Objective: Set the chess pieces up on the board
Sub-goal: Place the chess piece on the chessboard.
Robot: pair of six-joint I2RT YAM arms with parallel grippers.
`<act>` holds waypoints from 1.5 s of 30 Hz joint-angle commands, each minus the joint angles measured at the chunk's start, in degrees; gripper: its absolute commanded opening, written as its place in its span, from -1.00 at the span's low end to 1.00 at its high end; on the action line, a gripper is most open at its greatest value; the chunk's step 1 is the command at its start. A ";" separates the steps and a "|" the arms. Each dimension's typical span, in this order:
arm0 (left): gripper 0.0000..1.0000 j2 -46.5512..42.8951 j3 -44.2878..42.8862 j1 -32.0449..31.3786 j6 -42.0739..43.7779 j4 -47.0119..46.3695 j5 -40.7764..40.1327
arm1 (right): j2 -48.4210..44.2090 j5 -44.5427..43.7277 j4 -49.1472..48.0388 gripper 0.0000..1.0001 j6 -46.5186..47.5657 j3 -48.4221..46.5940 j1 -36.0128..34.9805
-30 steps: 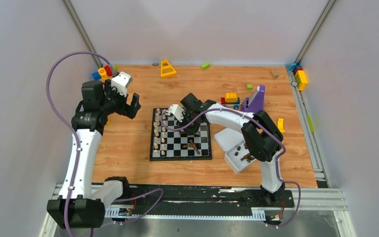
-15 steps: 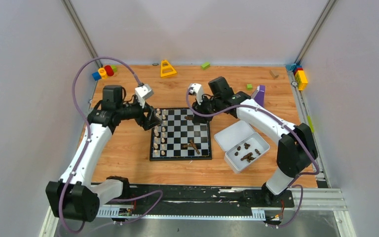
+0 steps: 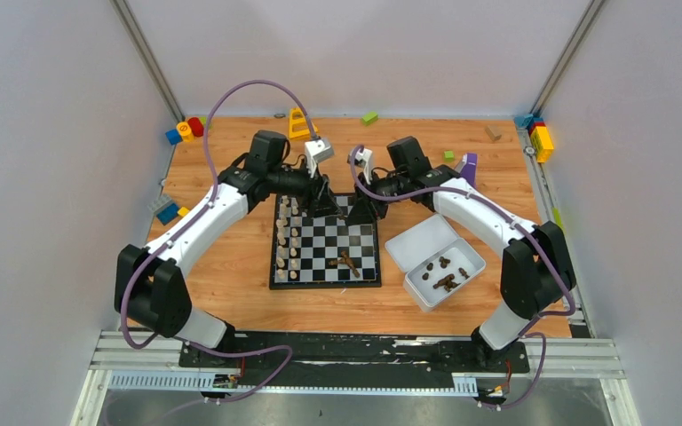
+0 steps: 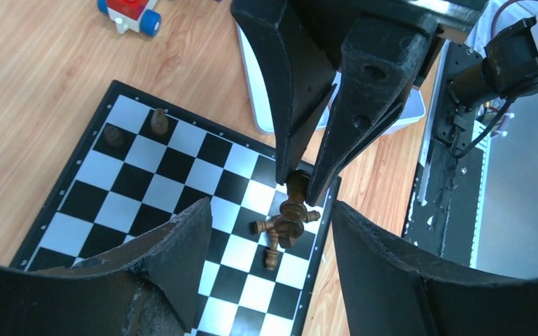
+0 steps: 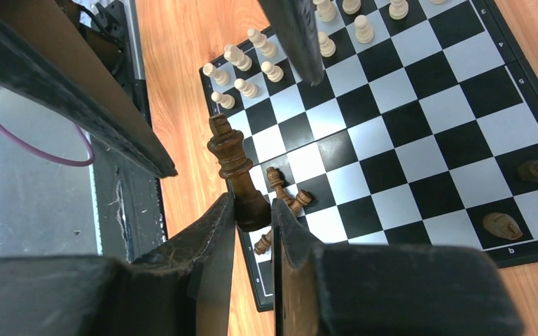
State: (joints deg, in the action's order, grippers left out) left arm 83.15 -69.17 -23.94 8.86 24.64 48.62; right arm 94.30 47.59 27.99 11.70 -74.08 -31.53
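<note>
Nearest the bottom edge of the overhead view, right of centre, one white tray (image 3: 424, 291) sits on the tabletop (image 3: 231, 266). It holds a handful of dark brown pieces (image 3: 444, 282), too small and bunched to count. Just left of it lies the board (image 3: 320, 241), one flat checkered square. Along its left side stand two files of cream pieces (image 3: 289, 244), too small to count one by one. Toward its lower right, at least three dark brown chessmen (image 5: 280, 183) lie toppled in a small heap. In the left wrist view, two more dark chessmen (image 4: 157, 120) sit on neighbouring squares by the board's upper left corner.

Over the upper middle of the board in the overhead view, the two arms meet. The right fingers (image 5: 210, 231) are pressed onto the base of one tall dark brown piece (image 5: 230, 157), held clear above the squares. The left fingers (image 4: 182, 245) are spread wide, with that piece in the gap ahead of them, untouched.

Beyond the board, toward the top of the frame, sit one yellow triangular toy (image 3: 300, 124) and two green blocks (image 3: 369, 116).
</note>
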 commanded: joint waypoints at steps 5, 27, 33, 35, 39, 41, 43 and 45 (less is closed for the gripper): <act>0.38 2.83 -3.73 -2.84 -2.32 -1.38 0.92 | -0.46 5.65 -3.28 -0.93 -2.21 0.08 1.64; 0.07 3.00 -4.74 -4.08 0.13 2.32 -0.56 | -0.17 6.37 -3.29 -0.92 -2.59 0.17 3.23; -0.14 3.98 -5.54 -4.12 -0.21 2.44 -0.11 | 0.13 6.45 -3.27 -0.91 -2.56 0.26 3.23; -0.24 4.40 -6.11 -4.10 -0.45 2.50 0.22 | 0.27 6.44 -3.29 -0.90 -2.56 0.17 3.23; -0.51 5.26 -7.14 -4.18 -0.62 2.86 0.80 | 0.27 6.31 -3.25 -0.86 -2.56 0.17 3.22; -0.66 5.41 -7.44 -4.25 -0.31 3.32 0.65 | 0.12 6.01 -3.29 -0.75 -2.56 0.17 3.36; -0.80 5.37 -7.84 -4.27 0.30 4.11 0.00 | -0.22 5.45 -3.21 -0.53 -2.56 0.24 3.32; -0.96 5.17 -8.45 -4.27 1.10 4.99 -1.49 | -0.85 4.37 -3.20 -0.23 -2.64 0.41 3.59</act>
State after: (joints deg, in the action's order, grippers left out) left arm 88.71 -74.48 -27.77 8.01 28.69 47.86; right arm 94.54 51.99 26.68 8.97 -73.87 -28.38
